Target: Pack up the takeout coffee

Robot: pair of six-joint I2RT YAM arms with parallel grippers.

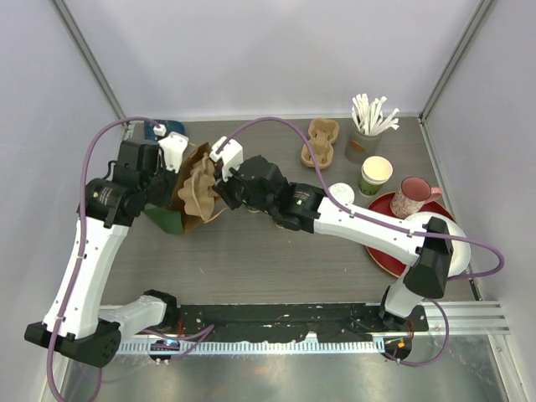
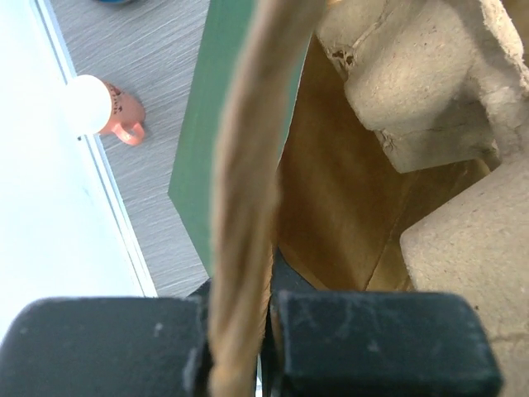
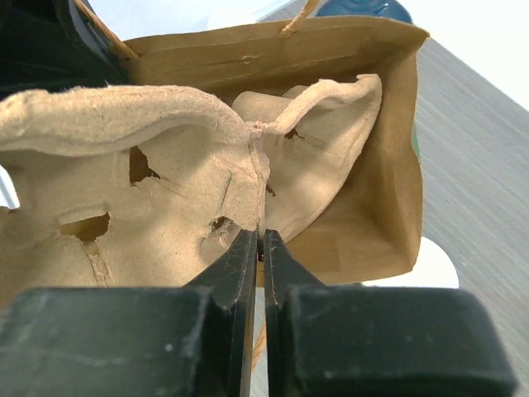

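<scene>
Left gripper (image 2: pixel 240 335): fingers pinch a brown strip of the paper bag (image 3: pixel 384 174). Right gripper (image 3: pixel 258 246): fingers pressed together on the ridge of the pulp carrier (image 3: pixel 157 219), which lies partly inside the bag ahead of them. One white cup (image 1: pixel 341 193) lid lies outside the bag, well behind the right fingers.

Rough, fibrous matt moulded-pulp cup carrier (image 3: pixel 124 165), smooth matt brown kraft paper bag (image 3: pixel 388 141) with twisted paper-cord handle (image 2: pixel 244 165), scuffed matt black plastic fingers (image 3: pixel 364 339) of the right gripper (image 3: pixel 259 240), grey wood-grain tabletop (image 1: pixel 276 251), glossy red plate (image 1: pixel 387 261), smooth white plastic lid (image 1: pixel 341 193)
</scene>
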